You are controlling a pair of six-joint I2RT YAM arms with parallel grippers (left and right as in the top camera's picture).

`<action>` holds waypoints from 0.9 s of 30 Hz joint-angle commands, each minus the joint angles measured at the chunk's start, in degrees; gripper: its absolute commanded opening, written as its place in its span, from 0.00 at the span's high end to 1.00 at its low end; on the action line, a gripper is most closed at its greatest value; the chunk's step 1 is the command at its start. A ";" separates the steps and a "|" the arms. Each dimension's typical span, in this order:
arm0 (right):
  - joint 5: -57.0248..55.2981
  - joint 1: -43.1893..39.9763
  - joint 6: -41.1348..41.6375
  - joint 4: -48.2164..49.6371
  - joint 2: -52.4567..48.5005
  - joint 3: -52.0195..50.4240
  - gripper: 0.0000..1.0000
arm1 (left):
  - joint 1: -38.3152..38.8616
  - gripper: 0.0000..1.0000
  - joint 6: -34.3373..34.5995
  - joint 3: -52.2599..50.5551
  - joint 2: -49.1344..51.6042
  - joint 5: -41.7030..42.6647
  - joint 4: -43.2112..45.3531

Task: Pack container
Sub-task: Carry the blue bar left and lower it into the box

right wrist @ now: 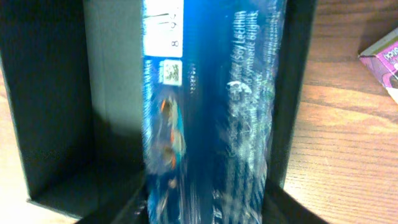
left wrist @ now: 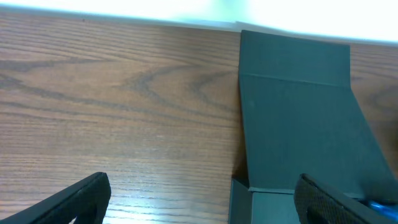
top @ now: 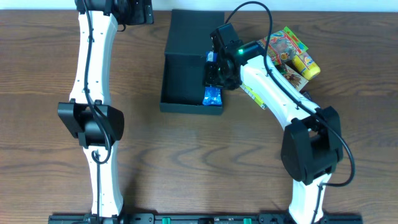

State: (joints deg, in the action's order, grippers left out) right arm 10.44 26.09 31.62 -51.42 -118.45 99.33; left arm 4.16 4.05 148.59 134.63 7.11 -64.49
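Observation:
The container (top: pixel 185 74) is a dark, shallow, square box in the middle of the far side of the table, with its flap lid (top: pixel 191 26) laid open behind it. A blue snack packet (top: pixel 212 94) stands inside along the box's right wall. My right gripper (top: pixel 216 76) hovers over that wall. In the right wrist view the blue packet (right wrist: pixel 211 112) is streaked with blur between the two fingers while the container (right wrist: pixel 50 93) stays sharp; the right gripper (right wrist: pixel 208 214) is open around it. My left gripper (left wrist: pixel 202 205) stands wide open and empty beside the container (left wrist: pixel 298 124).
A heap of colourful snack packets (top: pixel 287 48) and a yellow packet (top: pixel 308 65) lie right of the box, behind my right arm. A purple packet's corner (right wrist: pixel 382 59) shows at the right edge of the right wrist view. The left arm (top: pixel 93 74) stretches along the table's left side.

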 commanded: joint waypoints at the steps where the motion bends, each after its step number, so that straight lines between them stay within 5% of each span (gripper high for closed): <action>1: -0.61 0.52 0.48 0.04 0.74 1.07 0.33 | -0.39 0.05 -0.22 0.39 0.17 0.00 -0.26; 5: -0.61 0.17 0.48 0.20 0.83 1.51 0.25 | -0.39 0.05 -0.22 0.39 0.17 0.00 -0.44; 12: -0.61 0.13 -1.36 -0.11 1.18 4.28 0.28 | -0.39 0.04 -0.22 0.39 0.17 -0.02 -0.85; 14: -0.79 0.24 -3.32 -0.48 1.49 5.14 0.44 | -0.39 0.05 -0.24 0.39 0.17 -0.02 -0.96; 16: -0.79 0.24 -4.72 -0.55 1.66 5.44 0.78 | -0.39 0.05 -0.24 0.39 0.17 -0.04 -0.96; 18: -0.76 0.24 -5.53 -0.68 1.66 5.46 0.98 | -0.39 0.05 -0.24 0.39 0.17 -0.04 -0.96; 27: -0.59 1.99 -11.56 -3.54 -0.61 4.90 0.99 | -0.42 0.05 -0.24 0.39 0.17 -0.07 -0.96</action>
State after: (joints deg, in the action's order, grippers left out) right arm 10.26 26.81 22.92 -53.47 -118.37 103.55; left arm 4.16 4.05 148.59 134.63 7.11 -65.21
